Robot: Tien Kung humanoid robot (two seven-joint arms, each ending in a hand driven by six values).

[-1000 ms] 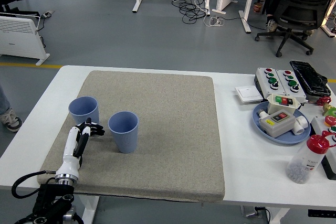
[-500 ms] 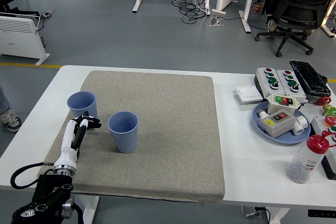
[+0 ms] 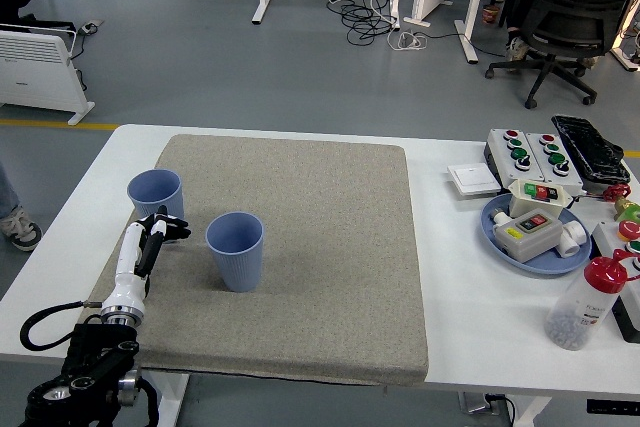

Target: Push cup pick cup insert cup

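Bright, even overhead light, cool white, with no single source in view. Shadows soft and short: a faint dark patch at the base of the nearer ribbed blue plastic cup (image 3: 235,250) on the coarse beige fabric mat (image 3: 330,247). The glossy white table top (image 3: 450,277) runs near overexposed, little surface detail. Mild sheen on the grey floor at top. Focus sharp across the frame; weave of the mat readable. Slight wide-angle bowing at the table edges. No motion blur.
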